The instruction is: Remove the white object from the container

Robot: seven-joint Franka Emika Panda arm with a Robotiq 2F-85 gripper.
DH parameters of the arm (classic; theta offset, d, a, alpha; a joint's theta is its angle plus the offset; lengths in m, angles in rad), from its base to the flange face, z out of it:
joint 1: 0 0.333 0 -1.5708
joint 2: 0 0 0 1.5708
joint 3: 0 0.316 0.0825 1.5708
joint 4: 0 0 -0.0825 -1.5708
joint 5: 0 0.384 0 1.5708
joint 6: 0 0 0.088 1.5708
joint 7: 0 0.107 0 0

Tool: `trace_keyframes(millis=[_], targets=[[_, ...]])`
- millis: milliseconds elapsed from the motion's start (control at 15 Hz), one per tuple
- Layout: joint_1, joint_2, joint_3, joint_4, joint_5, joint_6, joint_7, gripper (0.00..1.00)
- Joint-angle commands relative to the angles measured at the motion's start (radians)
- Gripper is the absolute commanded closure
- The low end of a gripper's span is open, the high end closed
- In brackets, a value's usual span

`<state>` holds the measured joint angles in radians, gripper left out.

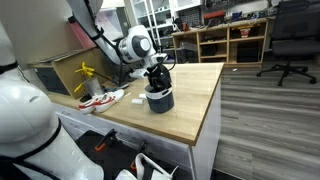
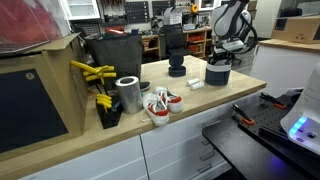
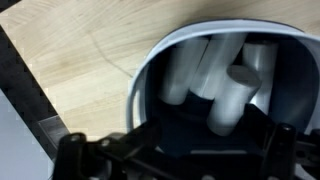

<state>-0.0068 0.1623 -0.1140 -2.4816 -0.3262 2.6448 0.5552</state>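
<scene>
In an exterior view, I see the Robotiq gripper (image 1: 157, 82) positioned directly above the short round dark tub (image 1: 159, 99), which stands on the light wooden tabletop (image 1: 195, 100). A white-and-red bundle (image 1: 101, 98) lies well apart from the tub. In an exterior view, the Robotiq gripper (image 2: 221, 56) sits at the open top of the tub (image 2: 218, 74). A small white cylinder lies on the tabletop just beside the tub, with a short black round object (image 2: 177, 68) farther back. In the wrist view, the white object (image 3: 228, 95) rests inside the tub, blurred, among other pale shapes. The jaws are apart.
</scene>
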Motion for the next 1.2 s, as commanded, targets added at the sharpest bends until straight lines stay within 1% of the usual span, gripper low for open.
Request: trace_keyframes(millis=[0,67,133,333,533,600,733,800,933,1067,1133], targets=[[0.012,-0.053,0.004,0.005,0.065,-0.045,-0.029,0.10],[0.011,-0.072,0.007,0.007,0.080,-0.061,-0.038,0.12],[0.009,-0.085,0.013,0.009,0.098,-0.071,-0.053,0.27],[0.007,-0.118,0.031,0.016,0.138,-0.102,-0.082,0.47],[0.008,-0.122,0.049,0.015,0.149,-0.097,-0.070,0.55],[0.009,-0.111,0.053,0.012,0.139,-0.086,-0.058,0.57],[0.011,-0.091,0.058,0.010,0.128,-0.077,-0.044,0.54],[0.012,-0.080,0.059,0.010,0.120,-0.076,-0.038,0.50],[0.016,-0.055,0.054,0.010,0.110,-0.070,-0.029,0.49],[0.022,-0.027,0.048,0.014,0.104,-0.061,-0.021,0.50],[0.024,-0.014,0.045,0.015,0.104,-0.055,-0.016,0.52]])
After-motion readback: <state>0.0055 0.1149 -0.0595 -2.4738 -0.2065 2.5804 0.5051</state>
